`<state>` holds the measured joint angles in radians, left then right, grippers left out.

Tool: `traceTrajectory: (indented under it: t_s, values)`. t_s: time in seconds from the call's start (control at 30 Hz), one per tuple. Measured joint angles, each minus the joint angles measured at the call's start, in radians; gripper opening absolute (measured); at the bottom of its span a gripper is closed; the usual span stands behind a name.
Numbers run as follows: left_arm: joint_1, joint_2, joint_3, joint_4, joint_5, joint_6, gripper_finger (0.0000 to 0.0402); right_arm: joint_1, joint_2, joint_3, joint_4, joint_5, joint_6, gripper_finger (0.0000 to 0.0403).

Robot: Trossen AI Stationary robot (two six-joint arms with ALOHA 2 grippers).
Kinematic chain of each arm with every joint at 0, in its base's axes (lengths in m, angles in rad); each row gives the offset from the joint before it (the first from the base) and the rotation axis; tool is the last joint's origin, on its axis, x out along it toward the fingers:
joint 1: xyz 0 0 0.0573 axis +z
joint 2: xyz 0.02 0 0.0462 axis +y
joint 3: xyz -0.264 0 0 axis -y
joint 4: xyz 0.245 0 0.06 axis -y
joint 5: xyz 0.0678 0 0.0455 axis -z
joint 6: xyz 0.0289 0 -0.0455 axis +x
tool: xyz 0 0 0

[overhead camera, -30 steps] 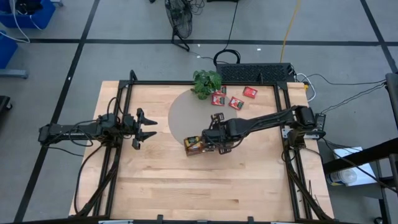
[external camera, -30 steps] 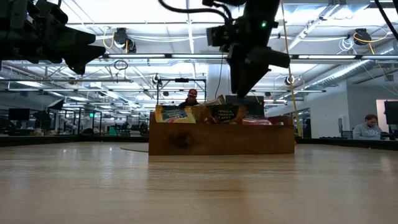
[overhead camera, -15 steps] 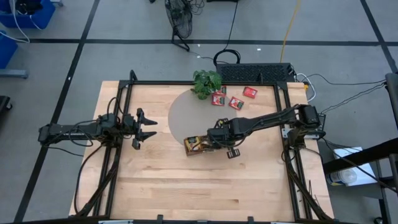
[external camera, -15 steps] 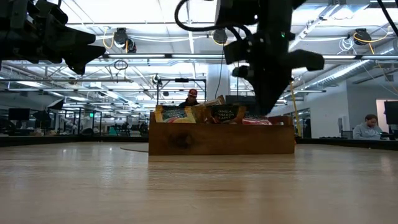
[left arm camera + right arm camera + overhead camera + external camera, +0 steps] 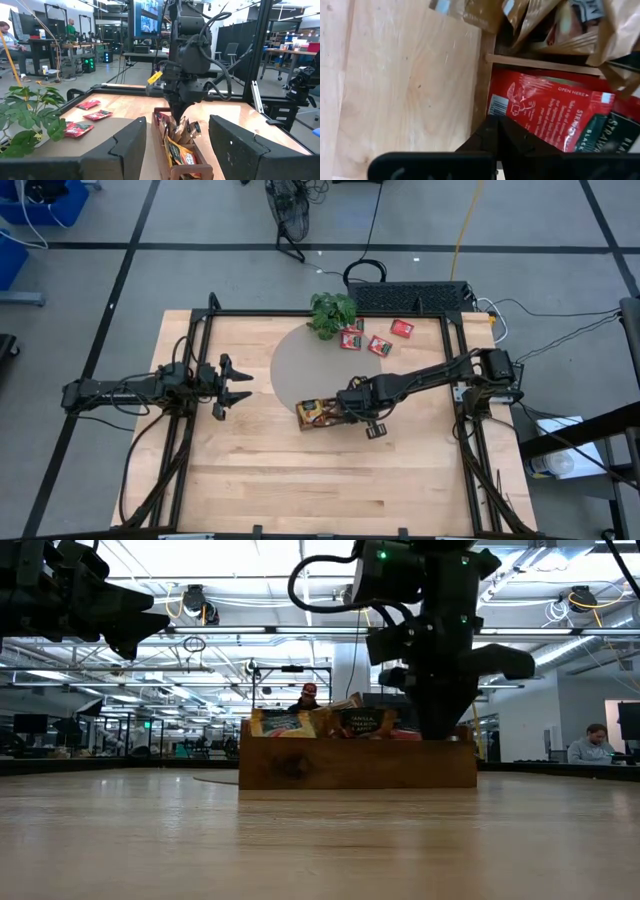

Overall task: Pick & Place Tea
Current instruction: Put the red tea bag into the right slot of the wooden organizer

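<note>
A small wooden tray (image 5: 312,414) stands mid-table, with several tea packets upright in it (image 5: 180,145); a red packet (image 5: 545,107) lies in its end compartment. My right gripper (image 5: 496,125) is shut and points steeply down into the tray's right end (image 5: 440,730). Four more red tea packets (image 5: 379,346) lie flat on the table at the far side. Over the table's left side, my left gripper (image 5: 240,385) hangs open and level with nothing between its fingers. My right gripper comes from above with its shut fingertips (image 5: 492,131) at the edge of the red packet (image 5: 502,107), beside the tray's wooden wall (image 5: 482,85). I cannot tell whether the tips touch the packet or the wall.
A potted green plant (image 5: 332,312) stands at the far edge on a round grey mat (image 5: 300,365). Black frame rails run along the table's left and right sides. Bare wood lies between the tray and the near edge. People sit in the room beyond.
My right gripper has sunk toward the tray and gone toward its right end, tipping from a slant to point almost straight down; its tips now dip below the tray's rim. The tray and the packets on the table have stayed put.
</note>
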<state>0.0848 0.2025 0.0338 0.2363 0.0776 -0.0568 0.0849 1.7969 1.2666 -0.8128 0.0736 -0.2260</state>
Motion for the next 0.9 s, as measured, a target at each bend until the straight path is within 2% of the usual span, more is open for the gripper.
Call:
traceTrajectory:
  t_s: [0.37, 0.53, 0.6, 0.8, 0.9]
  values:
    - [0.0, 0.0, 0.0, 0.0, 0.0, 0.0, 0.0214, -0.008, -0.003, -0.097, 0.147, -0.05, 0.008, 0.0]
    - [0.0, 0.0, 0.0, 0.0, 0.0, 0.0, 0.0214, -0.006, -0.006, -0.143, 0.233, -0.042, 0.086, 0.0]
    - [0.0, 0.0, 0.0, 0.0, 0.0, 0.0, 0.0214, 0.005, -0.006, -0.147, 0.244, -0.006, 0.111, 0.0]
    - [0.0, 0.0, 0.0, 0.0, 0.0, 0.0, 0.0214, 0.062, -0.002, -0.15, 0.262, 0.214, 0.136, 0.0]
    - [0.0, 0.0, 0.0, 0.0, 0.0, 0.0, 0.0214, 0.086, -0.002, -0.152, 0.286, 0.276, 0.136, 0.0]
